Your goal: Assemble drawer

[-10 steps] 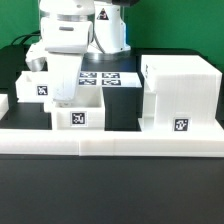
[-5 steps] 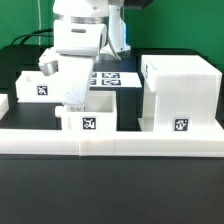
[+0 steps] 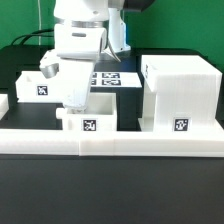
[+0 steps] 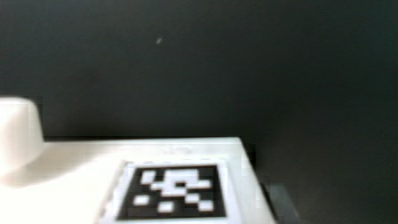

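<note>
The big white cube-like casing stands at the exterior view's right, against the front rail. One small open-top box sits left of it at the rail, its tag facing front. Another tag shows low in the wrist view, on the box's white face. A second small box stands further back at the left. My gripper reaches down into the near box at its left wall and appears shut on that wall. The fingertips are hidden by the box.
The long low white rail runs across the front. The marker board lies flat behind the near box, partly hidden by my arm. A blurred white shape at the wrist view's edge cannot be identified.
The near small box has moved with my gripper toward the exterior view's right and toward the front rail, closer to the casing. In the last half second it only settled slightly lower.
</note>
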Motion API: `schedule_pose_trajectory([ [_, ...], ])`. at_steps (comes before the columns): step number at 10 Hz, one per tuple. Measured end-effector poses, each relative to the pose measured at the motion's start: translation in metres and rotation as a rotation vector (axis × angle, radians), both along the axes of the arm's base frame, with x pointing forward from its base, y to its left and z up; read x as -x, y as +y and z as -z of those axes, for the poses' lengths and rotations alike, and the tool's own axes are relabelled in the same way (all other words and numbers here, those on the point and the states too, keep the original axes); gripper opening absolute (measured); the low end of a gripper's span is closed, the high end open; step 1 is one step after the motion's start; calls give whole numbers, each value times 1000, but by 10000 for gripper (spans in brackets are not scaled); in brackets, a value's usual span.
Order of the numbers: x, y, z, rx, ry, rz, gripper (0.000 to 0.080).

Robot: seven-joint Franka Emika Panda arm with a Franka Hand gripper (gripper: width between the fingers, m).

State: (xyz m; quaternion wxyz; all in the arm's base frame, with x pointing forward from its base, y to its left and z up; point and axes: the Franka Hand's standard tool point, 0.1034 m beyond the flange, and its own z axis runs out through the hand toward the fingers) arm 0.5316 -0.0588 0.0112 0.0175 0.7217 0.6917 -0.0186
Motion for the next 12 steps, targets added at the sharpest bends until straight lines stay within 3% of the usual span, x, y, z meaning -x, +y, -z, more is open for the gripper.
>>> schedule_pose_trajectory([
  [3,1,0,1,-1,4,26,42],
  [8,-12,37,5,-12,9,68,42],
  [12,-10,38,7,-13,6,73,42],
])
